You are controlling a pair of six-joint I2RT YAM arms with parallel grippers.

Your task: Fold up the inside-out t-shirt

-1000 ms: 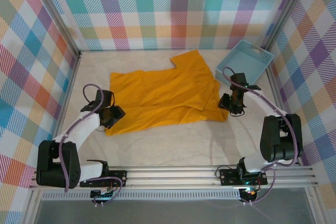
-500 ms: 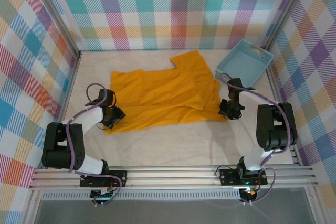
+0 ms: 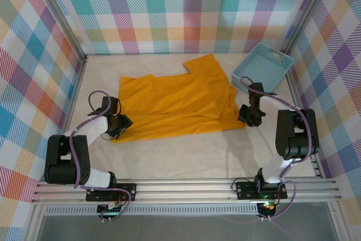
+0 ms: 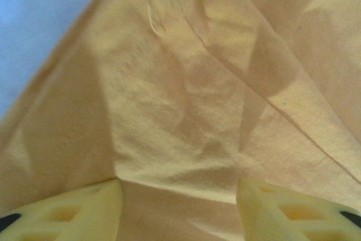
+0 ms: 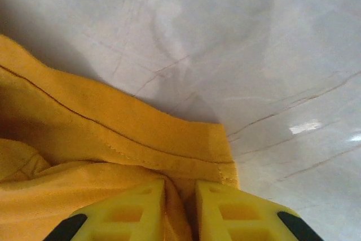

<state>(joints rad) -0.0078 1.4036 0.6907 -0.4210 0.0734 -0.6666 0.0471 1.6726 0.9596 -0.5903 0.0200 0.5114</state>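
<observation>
T-shirt (image 3: 175,103), mustard-orange, lies spread flat between both grippers. Left gripper (image 4: 177,193) is at the shirt's near-left corner, fingers spread wide with cloth between them. Right gripper (image 5: 180,196) has its fingers nearly together, pinching the hemmed near-right corner.

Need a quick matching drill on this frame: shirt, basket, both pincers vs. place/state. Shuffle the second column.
Things:
1. t-shirt
2. basket
3. left pincer
4. right pincer

Place or state:
A. fingers nearly together, pinching a hemmed corner of orange cloth
B. sitting at the far right corner
C. spread out flat in the middle
D. fingers wide apart, orange cloth between them

Pairs: 1-C, 2-B, 3-D, 4-A
</observation>
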